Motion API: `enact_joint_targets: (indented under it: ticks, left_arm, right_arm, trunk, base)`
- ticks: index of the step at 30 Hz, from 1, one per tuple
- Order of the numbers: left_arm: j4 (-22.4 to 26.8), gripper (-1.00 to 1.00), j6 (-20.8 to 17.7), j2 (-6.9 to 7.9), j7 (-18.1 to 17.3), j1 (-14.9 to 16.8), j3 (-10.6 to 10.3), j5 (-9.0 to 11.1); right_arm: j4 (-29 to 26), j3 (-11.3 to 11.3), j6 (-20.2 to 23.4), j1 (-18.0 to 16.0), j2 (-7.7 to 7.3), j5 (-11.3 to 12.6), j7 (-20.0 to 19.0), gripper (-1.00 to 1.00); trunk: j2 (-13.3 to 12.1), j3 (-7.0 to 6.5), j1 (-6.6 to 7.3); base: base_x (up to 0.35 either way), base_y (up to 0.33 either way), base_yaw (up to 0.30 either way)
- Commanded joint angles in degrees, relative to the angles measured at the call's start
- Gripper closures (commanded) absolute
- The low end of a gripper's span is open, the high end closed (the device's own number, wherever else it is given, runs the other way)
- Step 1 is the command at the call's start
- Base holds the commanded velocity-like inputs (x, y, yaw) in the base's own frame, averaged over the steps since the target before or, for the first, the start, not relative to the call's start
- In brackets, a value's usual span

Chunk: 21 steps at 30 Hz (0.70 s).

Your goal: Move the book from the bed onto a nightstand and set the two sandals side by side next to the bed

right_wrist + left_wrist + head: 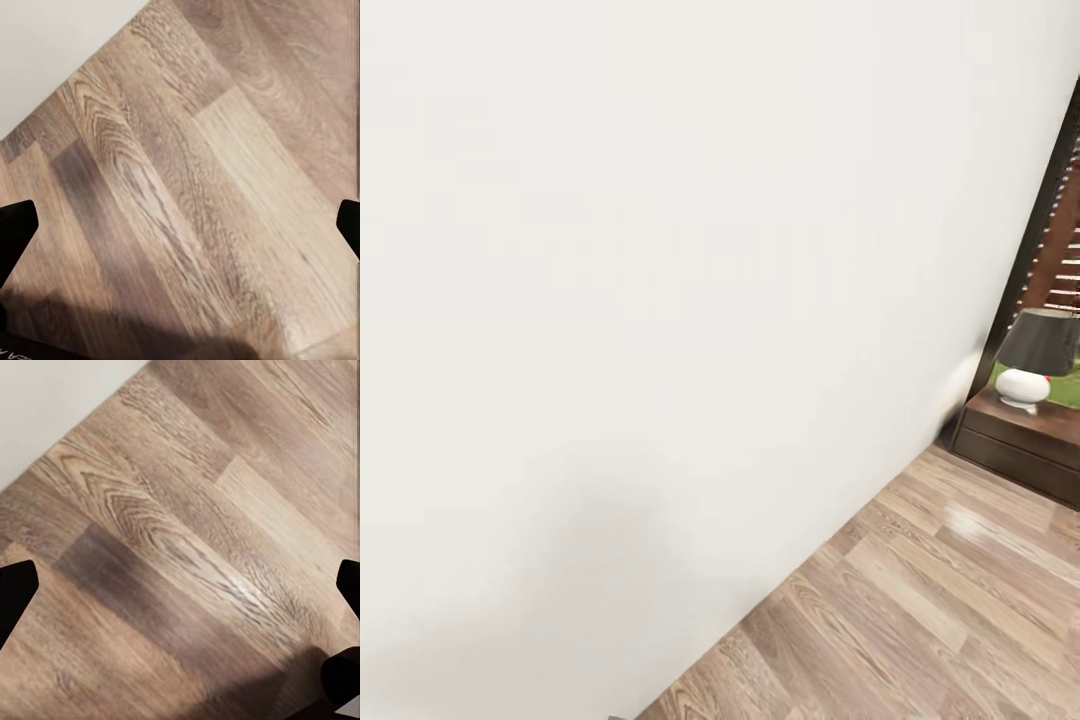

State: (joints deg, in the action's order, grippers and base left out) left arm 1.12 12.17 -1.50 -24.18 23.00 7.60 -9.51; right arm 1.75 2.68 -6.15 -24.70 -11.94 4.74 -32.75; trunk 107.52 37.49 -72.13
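A plain white wall took up the left and centre of the head view, meeting a light brown wood-plank floor along a slanted line. Right of the wall, against a tall black-framed window, stood a low dark brown wooden nightstand with a glossy top. On it sat a lamp with a round white base and a dark grey shade. The nightstand's long side seemed to run along the window, its drawer fronts facing the open floor.

In the left wrist view, the left claw hung over bare planks with its dark fingertips set wide apart at either edge, nothing between them. The right claw was likewise spread over the floor, its fingertips well apart and gripping nothing; the white wall showed in a corner of both wrist views.

The book, bed and sandals lay somewhere outside these pictures, so their pointing and long axes could not be told. By judgement, a thin paperback would be light and a little floppy, best pinched across its spine edge; flip-flops would be light and bendy, best taken by the sole's edge. The nightstand's free top beside the lamp looked a fair landing place.
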Motion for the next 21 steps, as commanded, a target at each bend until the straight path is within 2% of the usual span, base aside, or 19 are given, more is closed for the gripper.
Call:
enact_joint_targets:
  ticks: [1,8,16,21]
  left_arm:
    - [0.0,-1.00,0.2,0.01,-0.1,0.0,0.5,-0.6]
    - [0.0,-1.00,0.2,0.01,-0.1,0.0,0.5,-0.6]
    - [0.0,-1.00,0.2,0.01,-0.1,0.0,0.5,-0.6]
    - [-0.1,-1.00,0.2,0.00,-0.1,0.0,0.5,-0.6]
  right_arm:
    - [0.2,0.2,-0.1,-0.1,-0.01,0.4,-0.3,-1.00]
    - [0.2,0.2,-0.1,-0.1,-0.01,0.4,-0.3,-1.00]
    - [0.2,0.2,-0.1,-0.1,-0.01,0.4,-0.3,-1.00]
    - [0.2,0.2,-0.1,-0.1,-0.01,0.4,-0.3,-1.00]
  trunk:
    - [0.0,0.06,0.01]
    - [0.0,0.06,0.01]
    - [0.0,0.06,0.01]
    - [0.0,0.06,0.01]
  base:
    - [0.000,0.000,-0.183]
    - [0.018,0.000,-0.182]
    - [0.232,0.000,-0.181]
    - [0.098,0.000,-0.181]
